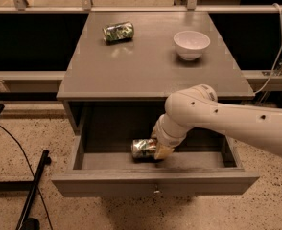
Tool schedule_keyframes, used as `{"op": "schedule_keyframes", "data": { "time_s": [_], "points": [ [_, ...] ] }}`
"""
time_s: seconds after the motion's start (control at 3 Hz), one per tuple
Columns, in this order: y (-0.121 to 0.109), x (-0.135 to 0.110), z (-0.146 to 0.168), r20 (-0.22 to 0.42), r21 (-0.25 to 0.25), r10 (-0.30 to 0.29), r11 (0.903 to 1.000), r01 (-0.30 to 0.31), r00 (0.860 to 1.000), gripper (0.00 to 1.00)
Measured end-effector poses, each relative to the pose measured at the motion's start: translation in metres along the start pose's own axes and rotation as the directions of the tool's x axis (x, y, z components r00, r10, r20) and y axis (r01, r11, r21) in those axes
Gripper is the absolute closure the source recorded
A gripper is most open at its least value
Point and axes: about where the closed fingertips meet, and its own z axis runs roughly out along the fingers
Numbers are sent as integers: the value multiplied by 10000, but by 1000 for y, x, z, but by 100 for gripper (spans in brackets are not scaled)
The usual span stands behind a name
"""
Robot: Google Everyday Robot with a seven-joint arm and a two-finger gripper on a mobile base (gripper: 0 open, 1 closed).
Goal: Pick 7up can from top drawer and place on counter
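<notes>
The top drawer (pixel 107 182) is pulled open below the counter (pixel 150 71). The 7up can (pixel 142 148), pale silver with green patches, lies on its side on the drawer floor near the middle. My gripper (pixel 160 149) reaches down into the drawer from the right on a white arm and sits around the can's right end. A tan fingertip (pixel 164 152) presses on the can's near side, and the other finger is hidden behind the can and wrist. The can rests on the drawer floor.
A darker green can (pixel 118 31) lies on its side at the counter's back left. A white bowl (pixel 191 43) stands at the back right. A black stand and cable (pixel 33 188) are on the floor to the left of the drawer.
</notes>
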Motion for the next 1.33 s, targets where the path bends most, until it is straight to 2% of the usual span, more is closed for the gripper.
{"op": "schedule_keyframes", "data": {
  "time_s": [0.33, 0.67, 1.0, 1.33],
  "points": [
    [-12, -8, -35, 515, 57, -25, 10000, 22, 9987, 100],
    [-29, -26, -97, 1460, 436, -406, 9985, 346, 9885, 100],
    [-38, -45, -156, 1937, 845, -940, 9933, 789, 9765, 100],
    [-40, -64, -206, 2000, 1222, -1511, 9842, 1284, 9681, 100]
  ]
}}
